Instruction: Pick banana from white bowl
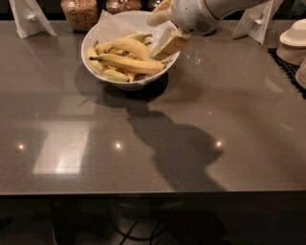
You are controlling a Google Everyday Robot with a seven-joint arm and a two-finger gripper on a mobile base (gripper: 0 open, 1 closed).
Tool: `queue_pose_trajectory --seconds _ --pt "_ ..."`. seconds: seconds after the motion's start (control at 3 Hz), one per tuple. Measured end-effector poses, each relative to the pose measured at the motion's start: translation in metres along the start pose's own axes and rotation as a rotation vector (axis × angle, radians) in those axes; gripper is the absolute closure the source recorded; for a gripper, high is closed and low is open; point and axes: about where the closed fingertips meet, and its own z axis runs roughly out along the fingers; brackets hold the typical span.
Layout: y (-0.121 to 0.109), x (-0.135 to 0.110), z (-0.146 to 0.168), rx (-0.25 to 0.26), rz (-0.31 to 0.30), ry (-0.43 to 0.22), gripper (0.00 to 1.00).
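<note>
**A:** Here's the gripper [166, 44], hanging at the right-hand rim of the white bowl [138, 85], its tan tip angled down and to the left, into the bowl.

**B:** And the banana [126, 62]?

**A:** Lying in the bowl, stretched across the middle of the pile, with its dark stem tip pointing left. The other end runs right up under the gripper's tip. Whether the two touch, I can't make out.

**B:** Is the gripper spread or closed?

**A:** About half open. Whether it's moving, I can't tell from this angle. The banana rests flat on the others, not lifted.

**B:** What else is in there?

**A:** A plumper, more curved banana [128, 44] sits just behind it, with shorter pale ones tucked beneath. Crumpled white paper [122, 21] lines the bowl.

**B:** And around the bowl?

**A:** It stands at the far side of a glossy grey table [239, 119]. A glass jar [80, 12] is just behind it, a white folded card [29, 16] at the far left, and stacked white dishes [294, 40] at the right edge. The arm's dark shadow [177, 148] falls across the tabletop in front of the bowl.
</note>
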Motion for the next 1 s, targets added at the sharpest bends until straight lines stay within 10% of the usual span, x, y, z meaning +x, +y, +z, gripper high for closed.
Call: queue_pose_trajectory --seconds 1.0 --pt "-0.001 0.002 0.060 -0.026 -0.023 -0.029 0.47"
